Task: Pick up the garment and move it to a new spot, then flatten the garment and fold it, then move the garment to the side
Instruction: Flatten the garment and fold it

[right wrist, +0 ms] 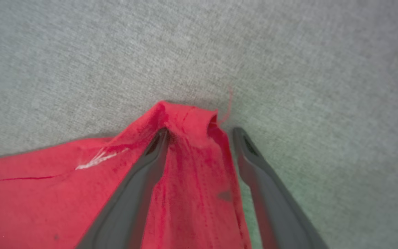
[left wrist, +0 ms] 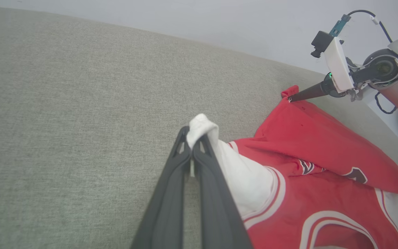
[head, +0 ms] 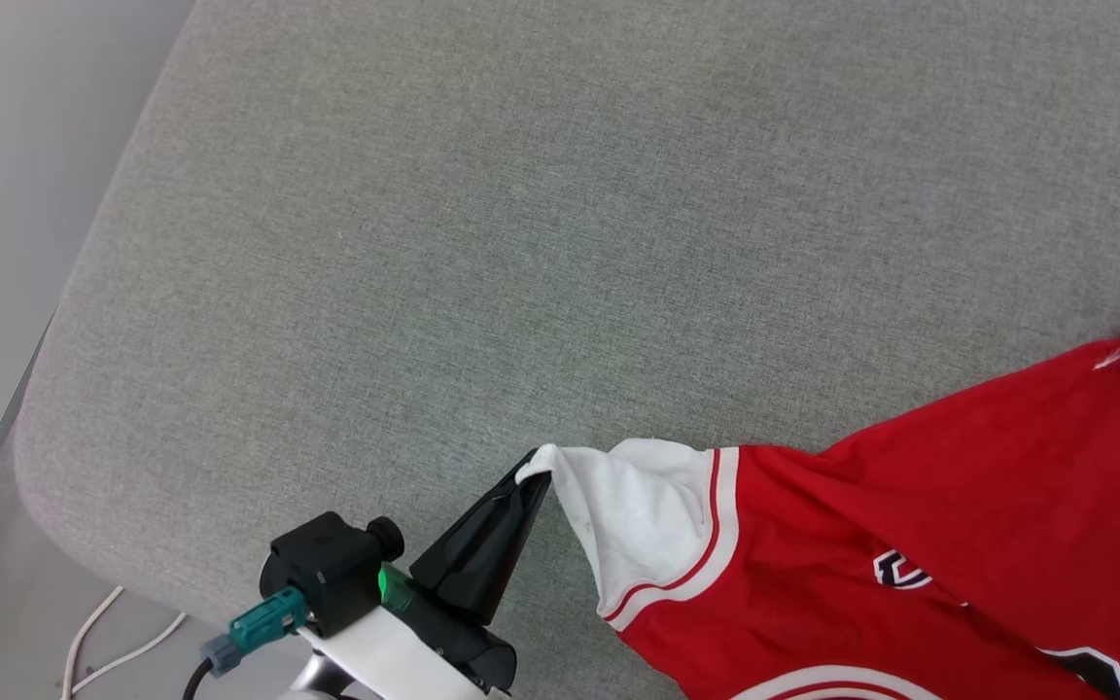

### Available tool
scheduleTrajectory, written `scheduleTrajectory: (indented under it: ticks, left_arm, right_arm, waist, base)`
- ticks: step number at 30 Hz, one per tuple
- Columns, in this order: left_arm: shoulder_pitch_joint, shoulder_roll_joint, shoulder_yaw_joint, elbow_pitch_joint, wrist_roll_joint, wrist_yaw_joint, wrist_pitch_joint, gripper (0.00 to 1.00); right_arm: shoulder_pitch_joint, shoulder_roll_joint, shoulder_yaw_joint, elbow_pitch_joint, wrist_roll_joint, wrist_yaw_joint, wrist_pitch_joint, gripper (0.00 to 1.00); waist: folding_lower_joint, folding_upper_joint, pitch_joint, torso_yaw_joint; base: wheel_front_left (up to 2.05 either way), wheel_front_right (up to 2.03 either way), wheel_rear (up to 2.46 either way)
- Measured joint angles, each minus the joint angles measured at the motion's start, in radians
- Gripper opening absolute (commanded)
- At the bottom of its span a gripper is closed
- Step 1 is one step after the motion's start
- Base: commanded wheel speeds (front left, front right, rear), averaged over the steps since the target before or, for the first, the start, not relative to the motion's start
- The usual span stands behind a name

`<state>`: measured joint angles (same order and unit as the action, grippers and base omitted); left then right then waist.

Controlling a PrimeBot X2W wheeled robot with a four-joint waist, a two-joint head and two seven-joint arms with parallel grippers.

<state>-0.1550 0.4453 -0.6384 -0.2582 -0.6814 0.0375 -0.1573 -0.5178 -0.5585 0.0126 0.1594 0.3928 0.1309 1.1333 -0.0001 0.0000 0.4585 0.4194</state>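
Observation:
The garment, a red jersey with a white sleeve and striped trim, lies stretched over the grey cushion at the lower right. My left gripper is shut on the tip of the white sleeve, pinching it well above the fabric surface. In the left wrist view the left gripper holds that tip between closed fingers. At the far red corner my right gripper stands open, and the cloth lies between its fingers. The right finger is clear of the cloth. The right gripper also shows far off, its tips at that corner.
The grey upholstered surface stretches wide to the left and far side of the garment. Its rounded edge drops to the floor at the left, where a white cable lies. A pale wall rises behind.

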Motion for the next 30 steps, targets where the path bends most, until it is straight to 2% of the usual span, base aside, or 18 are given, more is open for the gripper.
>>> scheduleTrajectory:
  ticks: [1,8,16,22,30]
  left_arm:
    - [-0.002,0.0,0.0,0.002,-0.001,0.0,0.0,0.0]
    - [-0.005,0.009,0.01,0.01,-0.002,0.008,0.0,0.0]
    - [0.007,0.065,0.051,-0.013,-0.002,0.036,0.012,0.0]
    - [0.016,0.133,0.11,-0.069,-0.006,0.064,0.023,0.0]
    - [-0.008,0.238,0.226,-0.169,-0.006,0.096,0.041,0.0]
  right_arm:
    - [-0.001,-0.001,0.002,0.004,0.002,0.0,-0.008,0.0]
    - [-0.022,0.03,0.01,0.071,0.01,0.0,-0.113,0.0]
    - [-0.032,0.055,0.034,0.102,0.057,0.0,-0.235,0.0]
    - [-0.034,0.037,0.055,0.055,0.097,0.0,-0.309,0.0]
    - [-0.036,0.025,0.063,-0.107,0.156,0.0,-0.36,0.0]
  waist:
    - [0.0,0.0,-0.001,0.0]
    - [0.0002,0.0,-0.045,-0.017]
    - [0.0001,0.0,-0.157,-0.071]
    - [0.0001,0.0,-0.261,-0.134]
    - [0.0001,0.0,-0.363,-0.251]
  base:
    - [0.0,0.0,0.0]
    - [0.0,0.0,0.0]
    - [0.0,0.0,0.0]
    - [0.0,0.0,0.0]
    - [0.0,0.0,0.0]
